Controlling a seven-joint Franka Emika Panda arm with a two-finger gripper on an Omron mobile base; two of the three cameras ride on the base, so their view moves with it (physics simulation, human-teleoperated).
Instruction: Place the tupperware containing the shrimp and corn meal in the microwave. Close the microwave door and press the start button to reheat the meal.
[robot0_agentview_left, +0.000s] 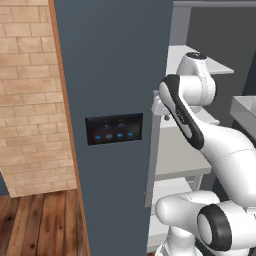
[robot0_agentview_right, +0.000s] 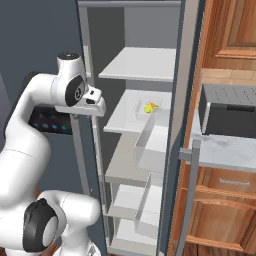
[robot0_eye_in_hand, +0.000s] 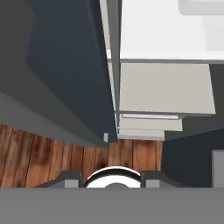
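1. The end effector (robot0_agentview_right: 90, 111) hangs at the front edge of the open fridge (robot0_agentview_right: 131, 30), just beside the fridge door (robot0_agentview_left: 114, 75), and it points down to the wooden floor (robot0_eye_in_hand: 52, 151).
2. In the hand view its two tips stand apart w/ nothing between them, so it is empty.
3. The tupperware (robot0_agentview_right: 148, 109) sits on a middle shelf (robot0_agentview_right: 125, 120) inside the fridge. It is deeper in than the end effector, at approx. the same height, and well apart from it.
4. The shrimp and corn meal (robot0_agentview_right: 151, 106) shows as a small orange and yellow spot inside the tub. It is too small to tell more.
5. Far from the end effector, past the other side of the fridge, a dark grey boxy appliance (robot0_agentview_right: 227, 117) stands on the table (robot0_agentview_right: 225, 147). I cannot tell if this one is the microwave.
6. Progress, as I judge it: the fridge is already open, but no step of the task sentence itself is done yet. The tub is not grasped and not lifted.
7. What is left, in my opinion:
   - reach in to the shelf and close on the tub's rim;
   - carry it out level, so the food stays inside;
   - bring it to the microwave and put it in;
   - shut the door, then press the start button.
8. So the work is at the very beginning, i.e. at the approach to the tub.
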